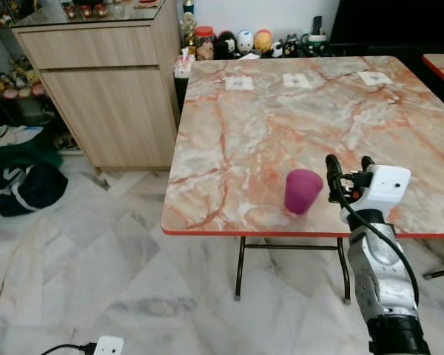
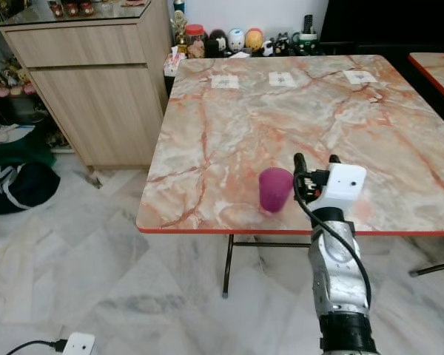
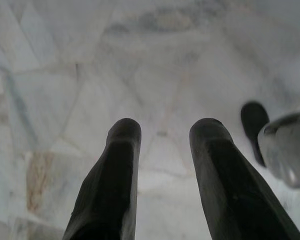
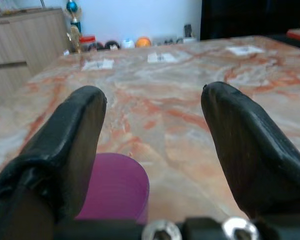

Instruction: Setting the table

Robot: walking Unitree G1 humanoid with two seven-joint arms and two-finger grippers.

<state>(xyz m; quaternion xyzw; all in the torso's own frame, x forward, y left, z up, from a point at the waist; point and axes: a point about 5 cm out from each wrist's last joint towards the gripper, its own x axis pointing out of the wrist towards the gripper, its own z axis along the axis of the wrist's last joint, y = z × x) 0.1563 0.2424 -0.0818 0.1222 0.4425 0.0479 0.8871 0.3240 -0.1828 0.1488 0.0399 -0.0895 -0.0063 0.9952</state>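
Right tool (image 1: 349,168) hovered w/ fingers spread just right of purple cup (image 1: 303,191) at bench (image 1: 281,126) near edge; left tool (image 3: 162,131) spread over floor

We see the cup (image 1: 303,190) standing upright on the surface (image 1: 266,126) near its near edge, with our right end effector (image 1: 350,171) just beside it on the right. A cabinet (image 1: 103,89) stands left of the surface, figurines (image 1: 240,43) behind its far edge, and bags (image 1: 18,177) on the floor at far left.
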